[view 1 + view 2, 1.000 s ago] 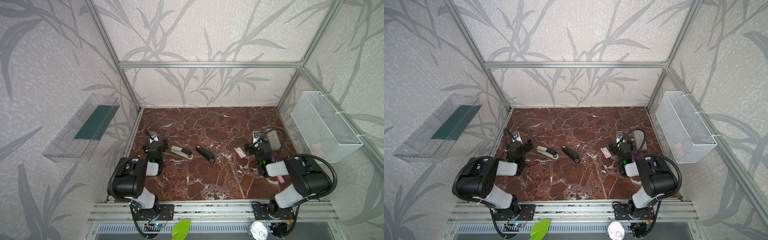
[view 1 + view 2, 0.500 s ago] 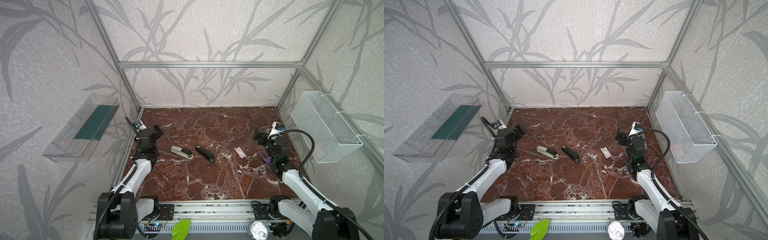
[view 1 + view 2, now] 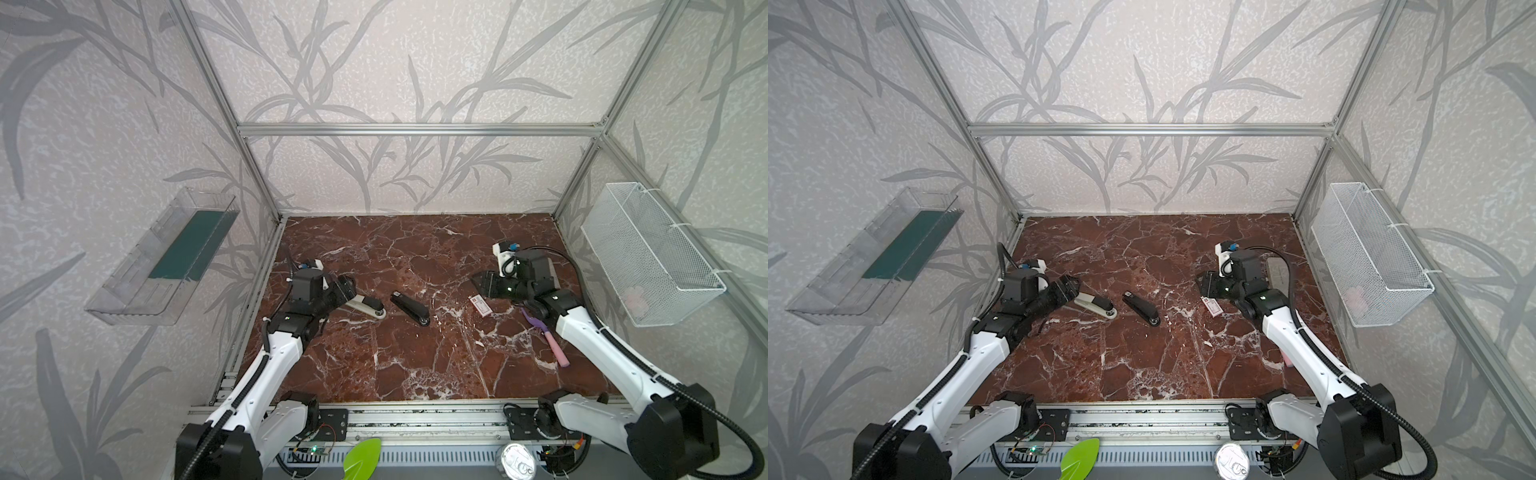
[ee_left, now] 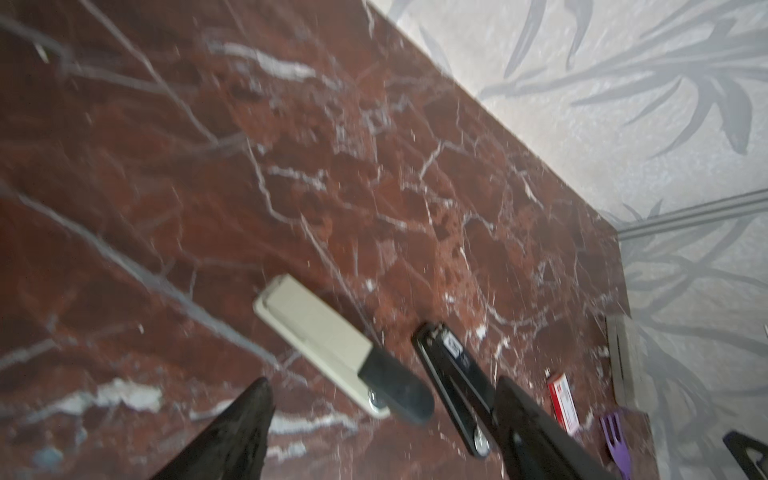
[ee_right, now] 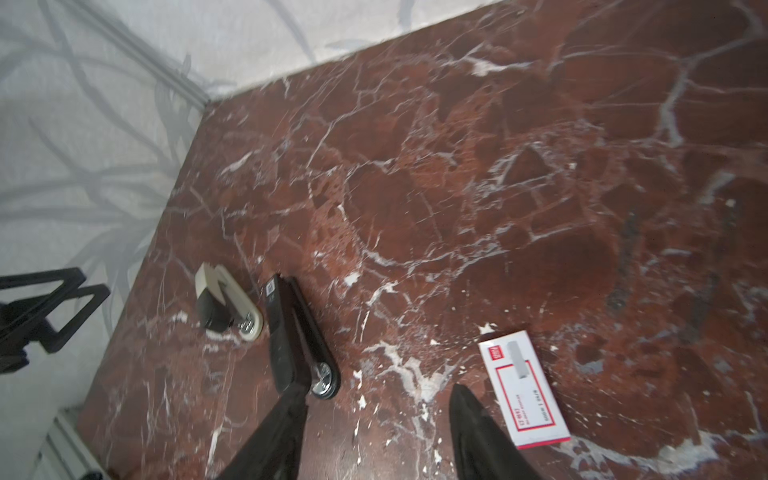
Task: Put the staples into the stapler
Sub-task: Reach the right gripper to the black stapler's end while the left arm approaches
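Two staplers lie left of the table's middle: a beige stapler (image 3: 365,306) with a black top and, to its right, a black stapler (image 3: 410,308). The staples (image 3: 479,305), a small white box with red print, lie flat further right. My left gripper (image 3: 347,286) hovers at the beige stapler's left end, open and holding nothing; in the left wrist view the beige stapler (image 4: 324,336) lies ahead of my left gripper (image 4: 382,384). My right gripper (image 3: 482,284) hangs open and holds nothing, just behind the box; in the right wrist view the staples (image 5: 523,388) lie beside one finger of my right gripper (image 5: 377,392).
A pink-and-purple stick (image 3: 544,336) lies under my right forearm. A long grey block (image 3: 1277,272) sits near the right wall. A white wire basket (image 3: 648,253) hangs on the right wall, a clear shelf (image 3: 166,257) on the left wall.
Both grippers, already out over the table, have risen, tilted and swung inward, the left toward the beige stapler, the right toward the staples. Nothing on the table has moved.
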Available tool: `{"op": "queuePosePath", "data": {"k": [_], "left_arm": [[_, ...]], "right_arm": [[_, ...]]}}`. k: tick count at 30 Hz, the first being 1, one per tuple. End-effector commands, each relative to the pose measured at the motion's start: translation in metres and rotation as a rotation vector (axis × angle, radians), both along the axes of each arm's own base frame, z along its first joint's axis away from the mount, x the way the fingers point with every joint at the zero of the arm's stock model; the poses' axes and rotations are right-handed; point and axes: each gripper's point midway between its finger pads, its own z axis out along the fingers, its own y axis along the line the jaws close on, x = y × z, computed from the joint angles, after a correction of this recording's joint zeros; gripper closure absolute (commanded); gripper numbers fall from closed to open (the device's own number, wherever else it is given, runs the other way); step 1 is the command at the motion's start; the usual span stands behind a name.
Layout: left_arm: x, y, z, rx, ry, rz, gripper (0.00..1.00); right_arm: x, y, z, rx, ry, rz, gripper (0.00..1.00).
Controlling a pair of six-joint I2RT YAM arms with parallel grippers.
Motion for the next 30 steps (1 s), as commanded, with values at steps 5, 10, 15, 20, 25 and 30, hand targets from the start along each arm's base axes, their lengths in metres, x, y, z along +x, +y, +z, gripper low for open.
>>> {"op": "queuePosePath", "data": {"k": [5, 10, 15, 20, 25, 30], "left_arm": [[-0.065, -0.021, -0.031, -0.141, 0.124, -0.035, 0.20], [-0.082, -0.022, -0.045, -0.161, 0.144, -0.029, 0.21], [-0.087, -0.028, -0.057, -0.201, 0.164, -0.031, 0.22], [-0.089, -0.031, -0.063, -0.206, 0.171, -0.034, 0.22], [-0.088, -0.032, -0.065, -0.202, 0.175, -0.038, 0.22], [-0.088, -0.034, -0.069, -0.216, 0.179, -0.036, 0.22]], "right_arm": [[-0.024, 0.058, -0.042, -0.260, 0.131, 0.230, 0.46], [-0.025, 0.100, -0.065, -0.390, 0.172, 0.353, 0.42], [-0.023, 0.124, -0.095, -0.506, 0.260, 0.433, 0.43], [-0.022, 0.140, -0.109, -0.554, 0.287, 0.471, 0.44], [-0.022, 0.145, -0.124, -0.609, 0.325, 0.492, 0.48], [-0.027, 0.147, -0.131, -0.630, 0.347, 0.504, 0.55]]}}
